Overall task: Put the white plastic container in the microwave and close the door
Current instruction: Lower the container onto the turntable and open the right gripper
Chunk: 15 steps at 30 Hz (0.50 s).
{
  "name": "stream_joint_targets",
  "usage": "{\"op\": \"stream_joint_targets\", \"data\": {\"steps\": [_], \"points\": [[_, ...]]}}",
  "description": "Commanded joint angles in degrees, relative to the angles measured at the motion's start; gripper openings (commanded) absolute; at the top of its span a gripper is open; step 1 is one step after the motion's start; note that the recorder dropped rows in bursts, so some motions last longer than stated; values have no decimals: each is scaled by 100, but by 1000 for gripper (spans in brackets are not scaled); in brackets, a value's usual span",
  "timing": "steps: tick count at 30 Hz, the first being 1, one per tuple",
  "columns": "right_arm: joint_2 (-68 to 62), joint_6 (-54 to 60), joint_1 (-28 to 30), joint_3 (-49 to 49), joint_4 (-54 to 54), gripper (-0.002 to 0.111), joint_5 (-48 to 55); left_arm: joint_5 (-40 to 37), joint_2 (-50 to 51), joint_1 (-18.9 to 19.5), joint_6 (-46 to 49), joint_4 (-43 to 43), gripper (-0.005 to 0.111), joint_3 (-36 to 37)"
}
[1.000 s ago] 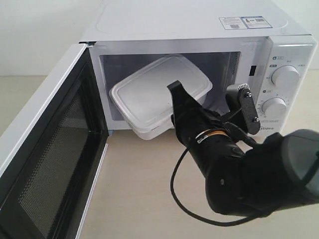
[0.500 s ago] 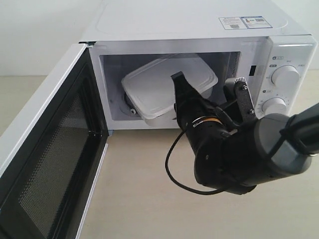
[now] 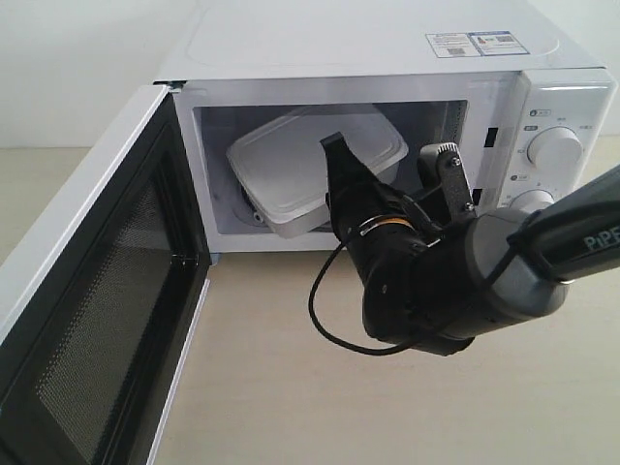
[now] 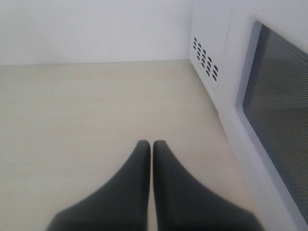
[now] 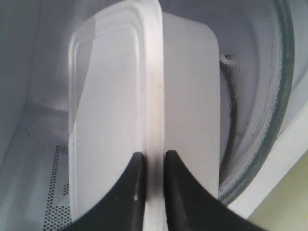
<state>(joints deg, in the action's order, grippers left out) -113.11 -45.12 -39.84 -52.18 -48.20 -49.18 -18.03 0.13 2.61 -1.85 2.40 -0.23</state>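
The white plastic container [image 3: 305, 165] hangs tilted inside the cavity of the white microwave [image 3: 387, 58], above the glass turntable [image 5: 262, 120]. My right gripper [image 5: 153, 156] is shut on the container's [image 5: 144, 96] rim edge at the cavity mouth; in the exterior view its dark finger [image 3: 339, 170] crosses the box's near corner. The door [image 3: 92, 300] stands wide open at the left, mesh window facing inward. My left gripper [image 4: 152, 144] is shut on nothing, low over the tabletop beside the door's outer face [image 4: 276, 120].
Two round dials [image 3: 554, 148] sit on the microwave's right panel, close behind my right arm [image 3: 455, 281]. A black cable [image 3: 329, 325] loops under that arm over the beige table [image 3: 271, 387]. Vent slots [image 4: 204, 58] mark the microwave's side.
My right gripper has pushed further into the cavity with the container, carrying it deeper and slightly left. The door and left gripper have not moved.
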Motion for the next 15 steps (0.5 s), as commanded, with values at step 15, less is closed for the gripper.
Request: {"op": "stream_joint_targets", "data": {"steps": [15], "points": [[-20,256,45,-261,3,0,42,15,-13,9,22,6,4,23]]}}
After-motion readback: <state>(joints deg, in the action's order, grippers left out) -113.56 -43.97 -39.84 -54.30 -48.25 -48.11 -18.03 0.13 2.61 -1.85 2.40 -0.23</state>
